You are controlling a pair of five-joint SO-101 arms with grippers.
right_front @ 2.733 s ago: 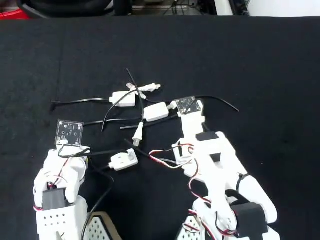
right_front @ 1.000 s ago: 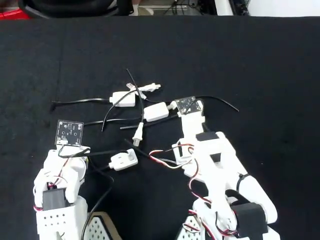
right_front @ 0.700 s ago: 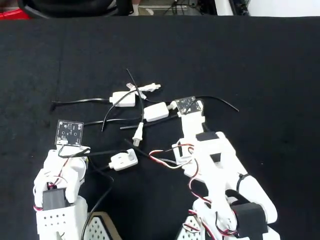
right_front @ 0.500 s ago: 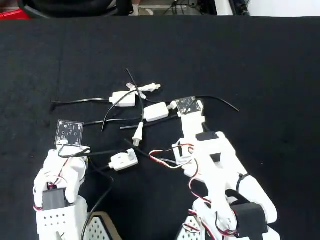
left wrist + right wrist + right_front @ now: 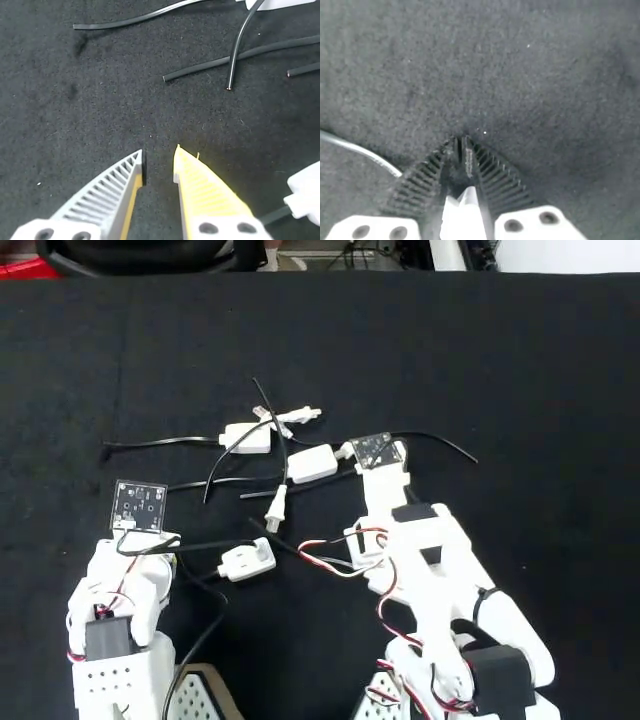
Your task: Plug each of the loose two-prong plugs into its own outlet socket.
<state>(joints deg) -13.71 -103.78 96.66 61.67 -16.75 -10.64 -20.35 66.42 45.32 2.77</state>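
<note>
My left jaws sit close to my base, slightly spread over the black counter, pinching nothing. Just beside them lies a white outlet socket. A little farther out a loose plug lies flat among black cords. Beyond it my right jaws are pressed together on a white plug, low over the counter, next to a second socket. Farthest off, a third socket lies by another plug.

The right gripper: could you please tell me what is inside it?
A white plug sits pinched in the right gripper, one thin prong showing near the tips. The fingers cover its sides, so any second prong is hidden.
</note>
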